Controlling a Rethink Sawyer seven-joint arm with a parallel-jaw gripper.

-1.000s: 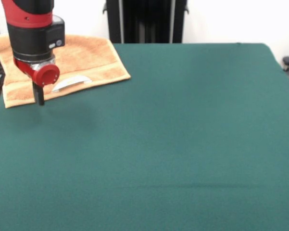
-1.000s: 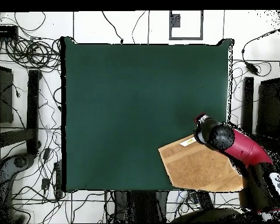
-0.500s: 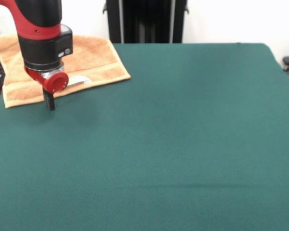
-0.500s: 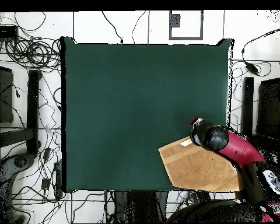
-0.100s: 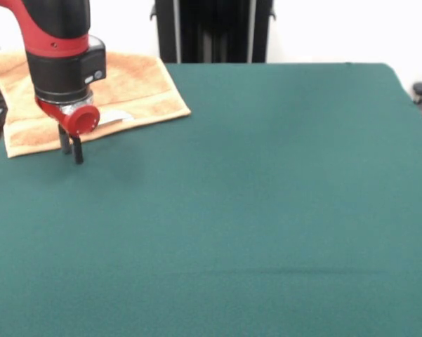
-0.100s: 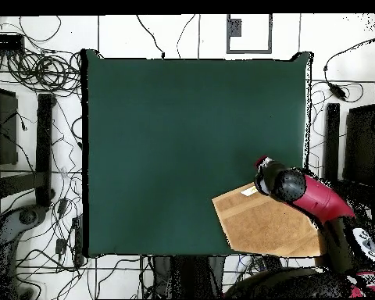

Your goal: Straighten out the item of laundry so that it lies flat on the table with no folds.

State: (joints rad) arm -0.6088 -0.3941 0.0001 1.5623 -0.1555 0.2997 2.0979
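Square orange-tan terry towel (image 5: 91, 95): overhanging dark green cloth surface (image 5: 267, 210) corner. 2 fingers (image 5: 78, 149) slightly spread beside its edge, apparently positioned for pinching.

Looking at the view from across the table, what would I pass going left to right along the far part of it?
Orange towel with the pincer at its front edge, then bare green table.
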